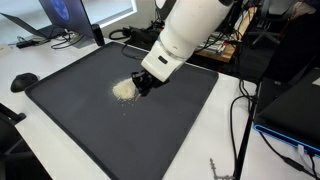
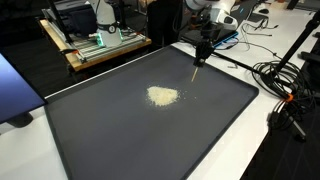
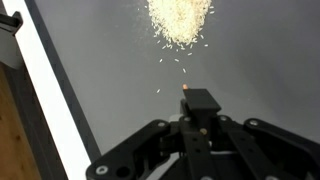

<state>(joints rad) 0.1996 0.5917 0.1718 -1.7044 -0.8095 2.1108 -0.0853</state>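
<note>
Fingers (image 3: 165,138) are pinching narrowly on a slim pale wooden tool (image 3: 200,103), hovering near the grain pile (image 3: 180,20) on the worktop (image 3: 100,90): loose, light, probably scattering easily, best swept from its rim.

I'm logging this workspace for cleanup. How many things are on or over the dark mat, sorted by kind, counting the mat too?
Grain pile: 1
Dark mat: 1
Gripper: 1
Held tool: 1
Total: 4

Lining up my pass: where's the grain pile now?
The grain pile lies near the middle of the dark mat, just ahead of the gripper and its tool in the wrist view.
</note>
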